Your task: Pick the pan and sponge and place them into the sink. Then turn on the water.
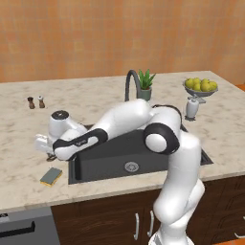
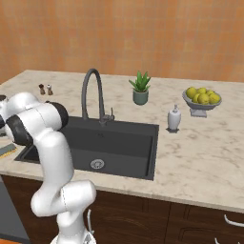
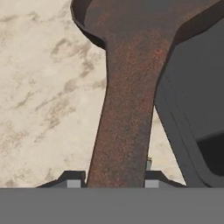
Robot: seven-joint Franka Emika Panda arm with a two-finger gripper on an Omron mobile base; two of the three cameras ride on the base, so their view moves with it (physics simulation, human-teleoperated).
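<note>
Atop marble counter, black sink

An orange-brown plastered wall runs behind the kitchen counter, whose top is pale beige marble with brown veining. Below its front edge sit dark wooden cabinet doors with curved silver handles. At the lower left of the left base view stands a grey appliance front with a dark handle bar. The light is even and soft, throwing only faint shadows on the stone.
</note>
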